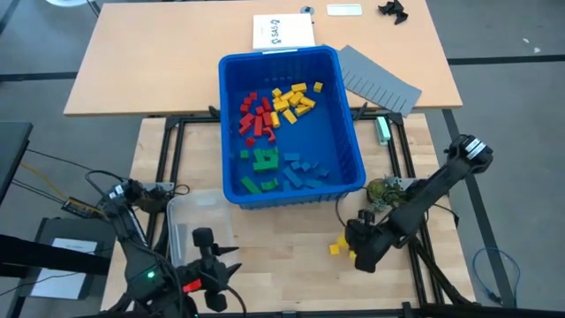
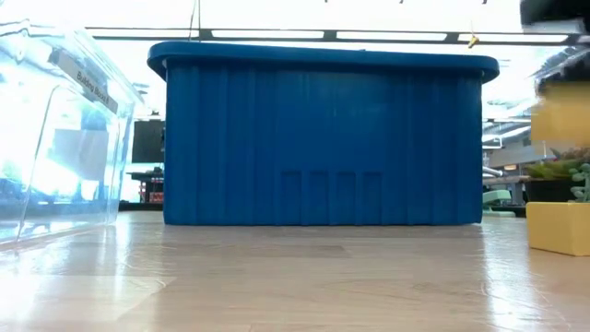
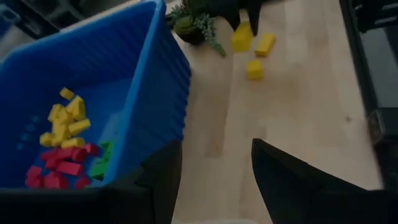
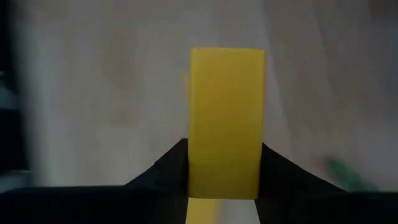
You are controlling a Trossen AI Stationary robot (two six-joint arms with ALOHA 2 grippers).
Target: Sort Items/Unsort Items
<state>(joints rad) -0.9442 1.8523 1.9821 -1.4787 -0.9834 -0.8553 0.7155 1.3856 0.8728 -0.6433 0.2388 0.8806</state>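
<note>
The blue bin [image 1: 291, 124] holds the items in heaps: red [image 1: 256, 115], yellow [image 1: 294, 99], green [image 1: 263, 161] and blue blocks [image 1: 305, 172]. More yellow blocks [image 3: 254, 68] lie on the table in front of the bin, near its right corner. My right gripper [image 1: 355, 252] hangs over them, shut on one yellow block [image 4: 227, 112]. My left gripper [image 3: 214, 180] is open with nothing between its fingers, at the near edge [image 1: 226, 261] beside a clear plastic tub [image 1: 194, 216]. My right gripper pinches the yellow block by its two long sides [image 4: 227, 168] between its two fingers [image 4: 165, 171]. Most of the block sticks out past the fingertips. The fingers come from above, slanting down. In the low view the block [image 2: 558, 115] hangs clear above the table.
Another yellow block [image 2: 558, 229] rests on the table right under the held one. A small plant [image 1: 380, 190] stands by the right arm. Grey divider sheets [image 1: 380, 79] and a white sheet [image 1: 282, 31] lie beyond the bin. Bare wood lies between the two grippers.
</note>
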